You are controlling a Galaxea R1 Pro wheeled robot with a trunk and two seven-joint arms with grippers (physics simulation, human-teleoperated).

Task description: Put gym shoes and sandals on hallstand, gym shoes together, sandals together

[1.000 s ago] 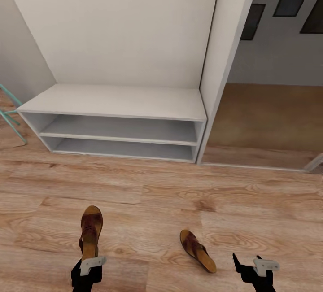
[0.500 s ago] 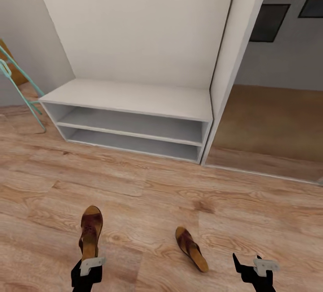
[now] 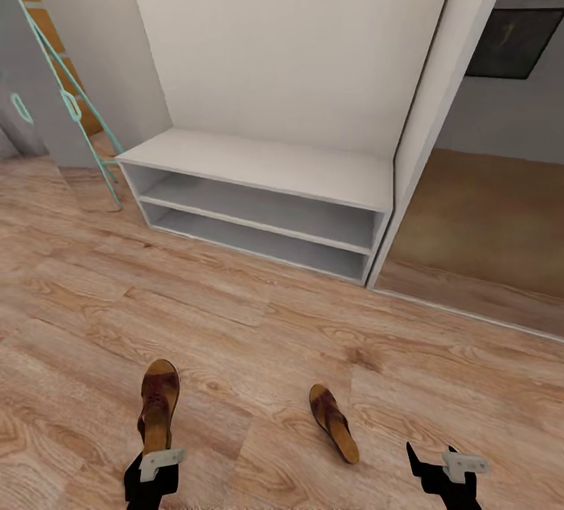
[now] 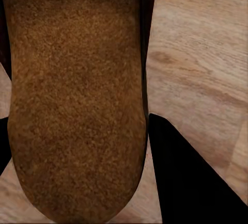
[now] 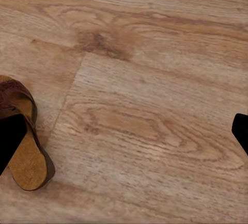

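the left gripper [image 3: 153, 472] pinches one brown sandal [image 3: 158, 403] by its heel, the shoe reaching straight out ahead of the fingers; in the left wrist view its tan footbed [image 4: 77, 95] runs between the dark fingers [image 4: 191, 177]. the right gripper [image 3: 439, 469] hangs with its fingers spread and nothing between them. the second sandal [image 3: 334, 422] lies on the corridor floor [image 3: 258, 314] between the two grippers, nearer the right one, and in the right wrist view its heel [image 5: 25, 146] sits just beside one finger. well ahead of both grippers stands the light-grey hallstand [image 3: 258, 165], its two low shelves bare.
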